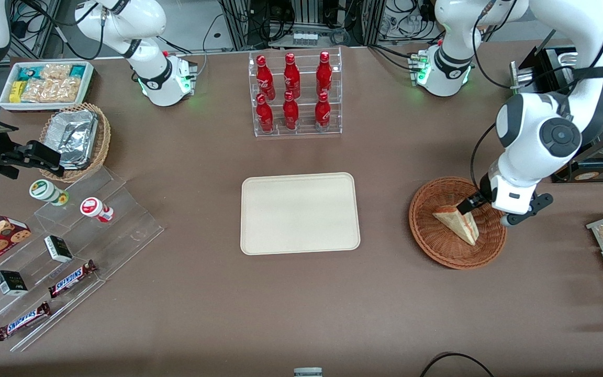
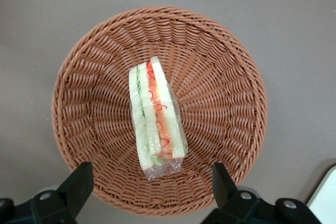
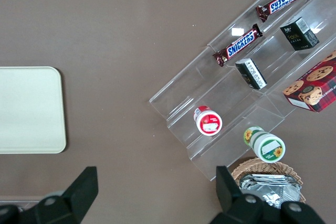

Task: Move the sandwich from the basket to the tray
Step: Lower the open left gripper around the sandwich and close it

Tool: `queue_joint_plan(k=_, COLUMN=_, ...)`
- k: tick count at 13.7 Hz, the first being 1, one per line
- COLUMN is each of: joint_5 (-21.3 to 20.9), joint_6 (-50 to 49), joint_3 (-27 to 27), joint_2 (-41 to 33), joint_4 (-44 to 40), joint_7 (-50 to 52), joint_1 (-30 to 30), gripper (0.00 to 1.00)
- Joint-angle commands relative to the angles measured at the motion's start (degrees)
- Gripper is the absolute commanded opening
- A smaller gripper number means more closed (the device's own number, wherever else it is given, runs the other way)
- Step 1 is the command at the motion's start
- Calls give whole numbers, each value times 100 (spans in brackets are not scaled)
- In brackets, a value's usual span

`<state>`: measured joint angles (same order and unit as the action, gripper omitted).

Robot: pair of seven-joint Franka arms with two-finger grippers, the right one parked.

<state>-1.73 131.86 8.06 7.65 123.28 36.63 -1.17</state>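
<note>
Lower right of the front view: the gripper (image 1: 470, 205) hovers above the basket (image 1: 427, 230), jaws spread wide and holding nothing. The sandwich (image 2: 156, 116) lies wrapped in clear film at the basket's centre. It looks light, soft and easily crushed, its film likely slippery; a gentle pinch across the flat bread faces seems safest. The tray (image 1: 300, 213) sits mid-frame.
</note>
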Motion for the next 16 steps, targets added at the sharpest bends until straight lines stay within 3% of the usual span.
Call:
queue_joint_plan(k=1, joint_5=-12, joint_6=515, joint_3=-6, joint_2=43, joint_4=319, joint_7=264, joint_1=3, gripper=100)
queue_joint_plan(k=13, joint_5=-21, joint_6=1448, joint_3=-23, joint_2=755, joint_4=443, joint_7=380, joint_1=-24, gripper=99)
queue_joint_plan(k=16, joint_5=-21, joint_6=1448, joint_3=-23, joint_2=816, joint_4=443, joint_7=388, joint_1=-24, gripper=78)
